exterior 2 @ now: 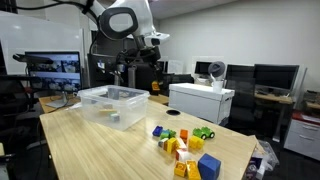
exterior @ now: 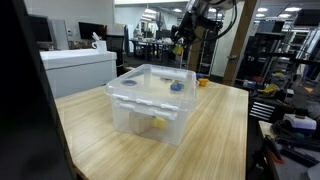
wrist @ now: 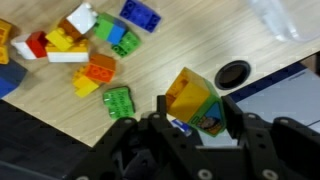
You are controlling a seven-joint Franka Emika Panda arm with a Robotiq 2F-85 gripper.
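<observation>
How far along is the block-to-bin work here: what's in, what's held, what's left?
Done: a blue piece and a yellow piece lie inside the clear bin. In hand: the gripper is closed on a yellow-and-green block, lifted well above the wooden table. Left: a pile of blocks lies on the table apart from the bin, so most of the work looks undone.

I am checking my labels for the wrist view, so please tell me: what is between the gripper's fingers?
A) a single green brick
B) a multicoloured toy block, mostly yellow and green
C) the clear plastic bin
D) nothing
B: in the wrist view the multicoloured toy block sits clamped between the two fingers of the gripper, apart from the pile of loose blocks lying on the wooden table.
</observation>
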